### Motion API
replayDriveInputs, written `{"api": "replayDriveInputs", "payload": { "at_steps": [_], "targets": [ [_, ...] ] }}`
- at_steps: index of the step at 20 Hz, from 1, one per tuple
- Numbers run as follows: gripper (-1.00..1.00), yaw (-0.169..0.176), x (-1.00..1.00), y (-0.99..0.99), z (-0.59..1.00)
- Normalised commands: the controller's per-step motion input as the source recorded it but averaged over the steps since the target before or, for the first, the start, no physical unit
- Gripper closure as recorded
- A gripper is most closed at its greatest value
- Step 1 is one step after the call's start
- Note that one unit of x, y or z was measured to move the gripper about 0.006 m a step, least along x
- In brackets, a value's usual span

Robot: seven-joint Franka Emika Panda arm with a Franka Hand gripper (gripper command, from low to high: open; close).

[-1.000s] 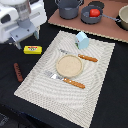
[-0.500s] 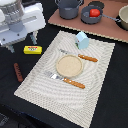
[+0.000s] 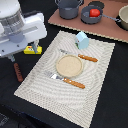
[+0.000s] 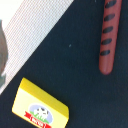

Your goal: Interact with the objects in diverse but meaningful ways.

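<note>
Two toy items lie just under the arm on the dark surface (image 3: 10,107): the brown sausage (image 4: 108,36) and the flat yellow box (image 4: 40,106), near each other but apart, beside the edge of the woven mat (image 3: 95,85). The wrist camera looks straight down on them, so I judge one of them is the next target. The tool's fingers are apart. Farther, the pale blue carton (image 3: 82,40) stands upright on the mat beyond the plate (image 3: 69,65). Farthest, the red tomato (image 3: 93,12) sits inside a grey pan (image 3: 86,19).
</note>
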Motion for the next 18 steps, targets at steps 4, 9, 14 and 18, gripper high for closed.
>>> {"api": "replayDriveInputs", "payload": {
  "at_steps": [4,9,14,18],
  "targets": [
    [-1.00,-0.003,-0.10,-0.20,-0.30],
    [-1.00,-0.022,-0.27,-0.26,-0.32],
    [-1.00,-0.023,-0.25,-0.25,-0.34],
    [-1.00,-0.027,-0.08,-0.09,-0.33]
  ]
}}
